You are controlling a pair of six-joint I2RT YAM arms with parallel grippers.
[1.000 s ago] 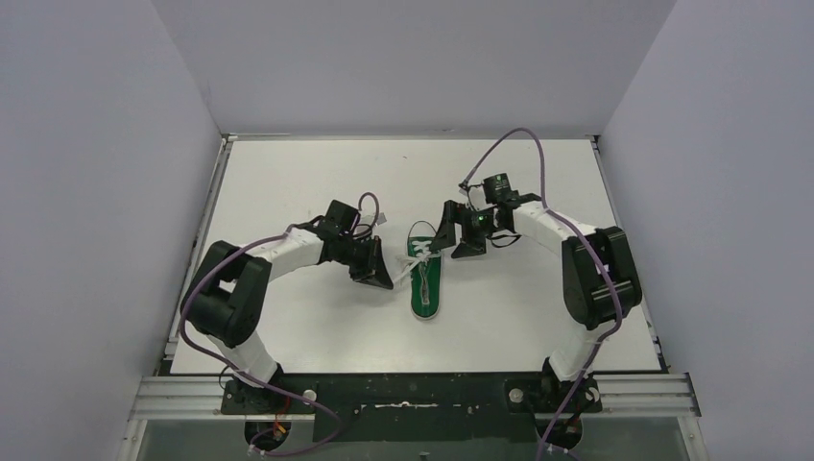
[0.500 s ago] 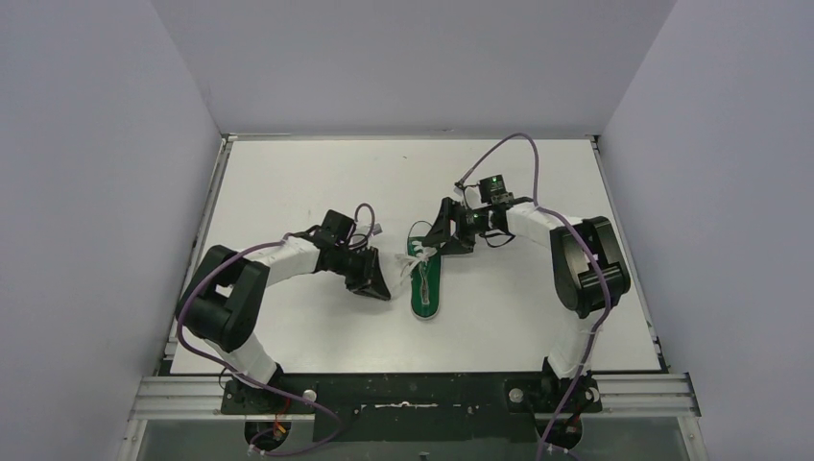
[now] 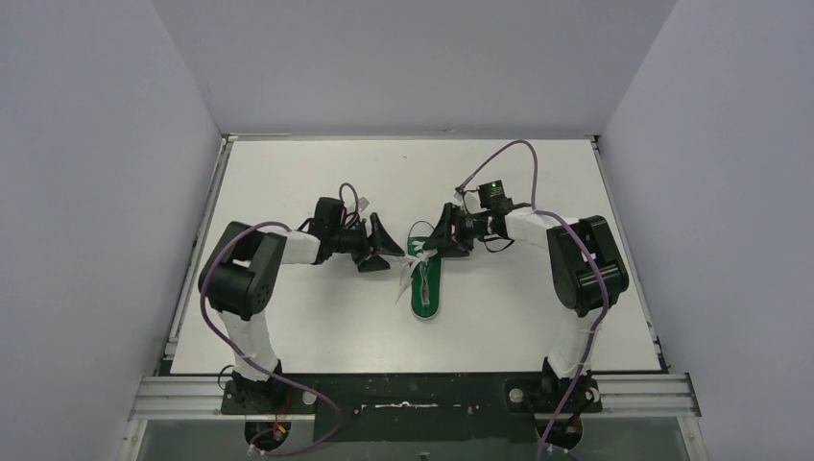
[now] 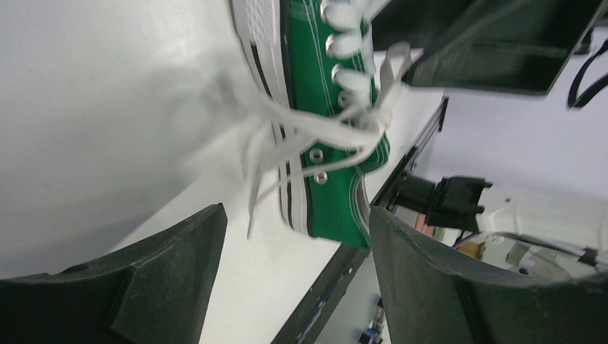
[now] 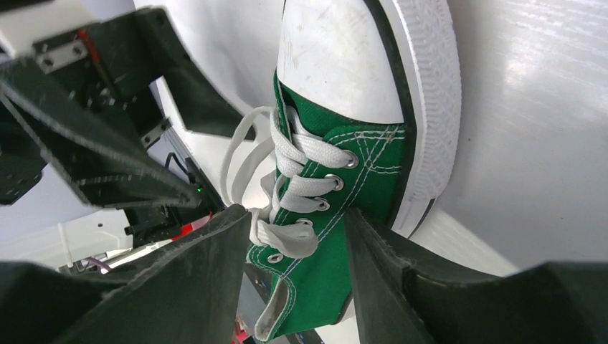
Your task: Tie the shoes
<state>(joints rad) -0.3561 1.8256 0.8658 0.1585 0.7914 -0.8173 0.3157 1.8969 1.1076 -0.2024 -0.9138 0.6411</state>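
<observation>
Where the left arm points across the bench (image 4: 93, 107), the left fingers (image 4: 165, 279) stand wide apart with nothing between them. The green canvas sneaker (image 4: 340, 204) lies just beyond their tips, its side turned to them, touching neither. Loose white laces (image 4: 315, 129) spill off that side of the sneaker toward the gap between these fingers, and one strand hangs down to the bench just ahead of the fingertips; the strands are blurred in the left wrist view.

The right fingers (image 5: 165, 287) face the sneaker from its other side. They stand apart with a narrower gap, and the laced part of the upper fills that gap. One finger overlaps the crossed laces near the lower metal eyelets (image 5: 333, 183); the other overlaps the green canvas and the white sole rim (image 5: 430, 93). Whether they pinch the upper or a lace cannot be told. Beyond the right fingertips lies the white toe cap (image 5: 337, 57), scuffed with small dark marks.

From above, the sneaker rests sole down on the white bench between the two sets of fingers, toe away from the arm bases, heel toward them, green insole showing. The left fingers are just beside its laced part and apart from it, the right fingers over it near the toe. A lace end trails onto the bench on the left fingers' side.
</observation>
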